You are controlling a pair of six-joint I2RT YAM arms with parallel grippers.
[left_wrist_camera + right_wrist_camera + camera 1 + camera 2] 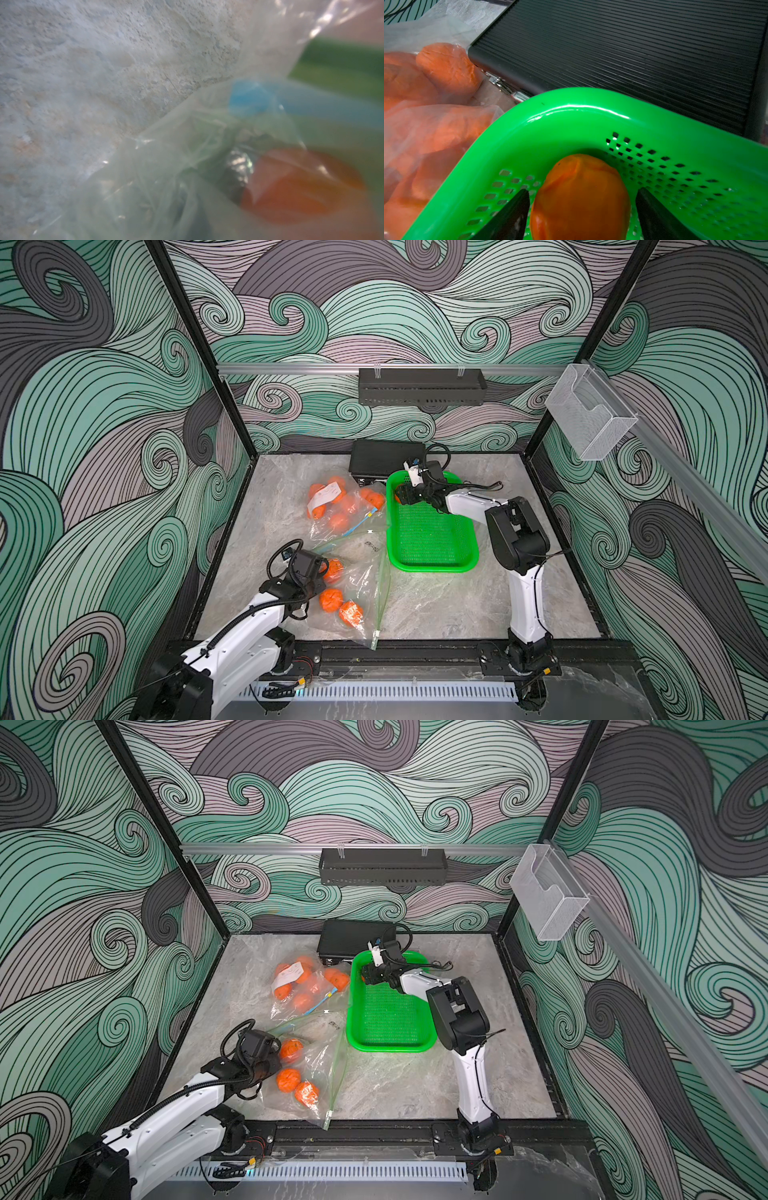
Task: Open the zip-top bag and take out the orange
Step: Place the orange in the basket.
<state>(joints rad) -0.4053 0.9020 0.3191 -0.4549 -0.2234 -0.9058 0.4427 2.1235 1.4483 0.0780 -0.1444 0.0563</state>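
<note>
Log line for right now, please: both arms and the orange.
left gripper: shut on near bag | right gripper: fingers open around orange | orange: in green basket, far corner | near bag: three oranges inside

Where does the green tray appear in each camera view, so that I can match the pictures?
In both top views: the green tray sits right of centre on the marble table.
Left wrist: only a blurred green patch behind plastic, probably it.
Right wrist: its curved corner rim fills the foreground, around an orange.
Shared landmark (not left wrist): the black ribbed case behind the tray's far rim.
</note>
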